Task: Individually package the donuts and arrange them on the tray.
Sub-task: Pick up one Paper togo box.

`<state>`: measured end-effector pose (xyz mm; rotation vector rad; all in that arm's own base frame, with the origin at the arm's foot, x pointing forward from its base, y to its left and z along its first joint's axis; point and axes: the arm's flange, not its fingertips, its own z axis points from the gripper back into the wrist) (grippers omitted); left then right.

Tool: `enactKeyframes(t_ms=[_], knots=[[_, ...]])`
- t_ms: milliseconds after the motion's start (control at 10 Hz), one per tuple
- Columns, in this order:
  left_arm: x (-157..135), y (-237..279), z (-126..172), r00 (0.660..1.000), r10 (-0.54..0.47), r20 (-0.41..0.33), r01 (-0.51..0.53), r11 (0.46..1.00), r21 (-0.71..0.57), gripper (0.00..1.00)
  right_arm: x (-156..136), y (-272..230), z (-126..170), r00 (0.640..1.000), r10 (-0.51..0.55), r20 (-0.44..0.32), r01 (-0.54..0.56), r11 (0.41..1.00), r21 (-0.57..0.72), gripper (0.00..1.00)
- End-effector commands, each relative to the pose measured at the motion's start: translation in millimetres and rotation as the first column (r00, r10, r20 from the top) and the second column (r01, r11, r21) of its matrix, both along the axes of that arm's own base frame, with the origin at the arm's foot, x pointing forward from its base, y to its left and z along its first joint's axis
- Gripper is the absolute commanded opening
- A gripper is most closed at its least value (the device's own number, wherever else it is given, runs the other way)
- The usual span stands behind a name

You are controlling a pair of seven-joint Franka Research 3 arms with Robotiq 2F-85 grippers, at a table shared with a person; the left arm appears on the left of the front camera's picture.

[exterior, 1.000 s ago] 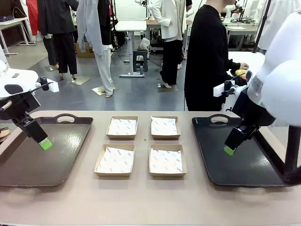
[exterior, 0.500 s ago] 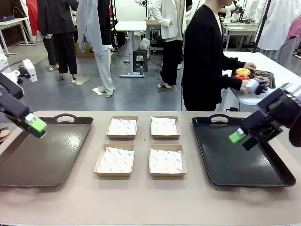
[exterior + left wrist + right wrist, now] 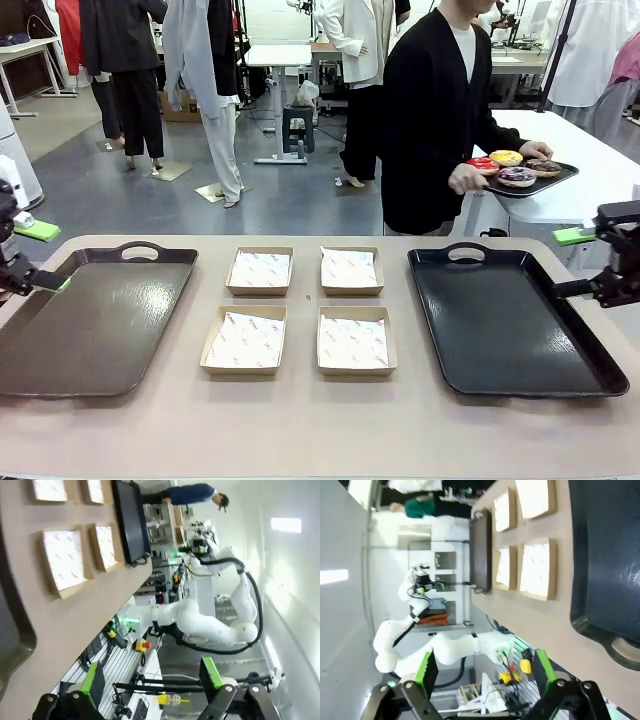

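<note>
The donuts lie on a small black tray (image 3: 565, 176) that a person in black holds at the far right. There is a red-glazed one (image 3: 483, 163), a yellow one (image 3: 506, 157), a dark speckled one (image 3: 517, 177) and a brown one (image 3: 545, 167). My left gripper (image 3: 48, 257) hovers open at the table's left edge, over the rim of a brown tray (image 3: 100, 330). At the right edge my right gripper (image 3: 572, 263) hangs open beside a black tray (image 3: 500, 330). Both grippers show wide, empty jaws in the wrist views (image 3: 151, 680) (image 3: 485, 667).
Several shallow cardboard boxes lined with printed paper sit in a square between the two big trays, for instance the near left box (image 3: 245, 340) and the far right box (image 3: 351, 269). A white side table (image 3: 600, 140) stands beside the person.
Both arms swung up and outward from over the trays to the table's sides. The person turned from the side table toward my table, lifting the small tray of donuts.
</note>
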<state>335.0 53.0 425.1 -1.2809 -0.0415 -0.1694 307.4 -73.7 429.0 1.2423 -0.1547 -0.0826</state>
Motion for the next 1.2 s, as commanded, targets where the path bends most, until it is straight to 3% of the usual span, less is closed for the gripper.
enactKeyframes(t_ms=[0,400,1100], knots=[[-2,10,-3,0.999,0.044,-0.005,-0.044,0.999,-0.024,1.0,-11,-1,-13,0.999,0.027,0.043,-0.028,0.999,0.038,1.0],[-5,46,-12,0.992,0.123,-0.041,-0.125,0.99,-0.059,1.0,-13,-21,-28,0.99,0.132,0.041,-0.133,0.99,0.034,1.0],[-19,83,-15,0.978,0.186,-0.093,-0.187,0.982,0.004,1.0,-26,-46,-24,0.992,0.109,0.055,-0.111,0.993,0.036,1.0]])
